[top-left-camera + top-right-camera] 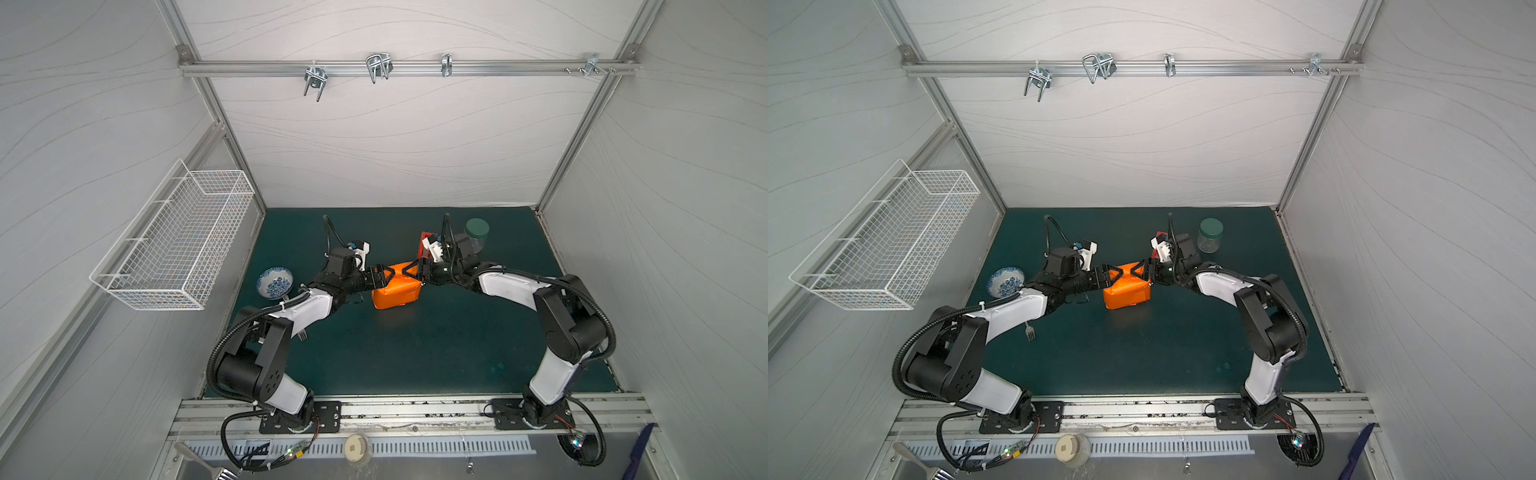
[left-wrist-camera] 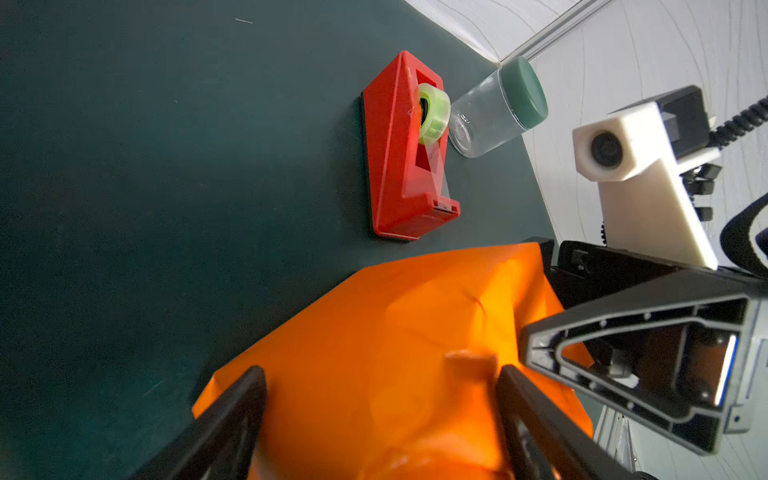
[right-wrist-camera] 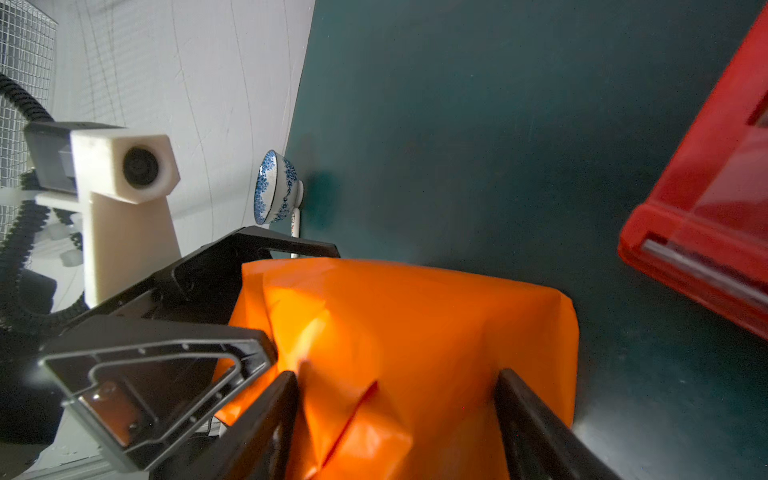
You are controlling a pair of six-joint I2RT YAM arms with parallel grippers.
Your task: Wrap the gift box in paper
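The paper [image 1: 395, 293], a thin bright-orange sheet, covers the gift box completely, so none of the box's own surface shows. The parcel sits mid-way across the dark green mat [image 1: 415, 353]; in both top views it looks slightly askew, and I cannot tell whether it lies flat.

The left gripper [image 2: 378, 374] stands over one end and the right gripper [image 3: 397, 376] over the opposite end. Each has its black fingers spread wide with orange paper between them. Neither looks clamped, though the frames do not show whether any pad touches the sheet.

I judge the wrapping nearly done, with the end folds being settled. To do this well, each gripper should back straight off along its own axis, so that no fingertip drags a flap open.

The paper is creased, with overlapping folds at the right end and a small tab-like flap on the left. Just behind the parcel lies a red plastic tape dispenser [image 2: 399, 166], and beyond it a clear jar with a green lid [image 2: 494, 108].
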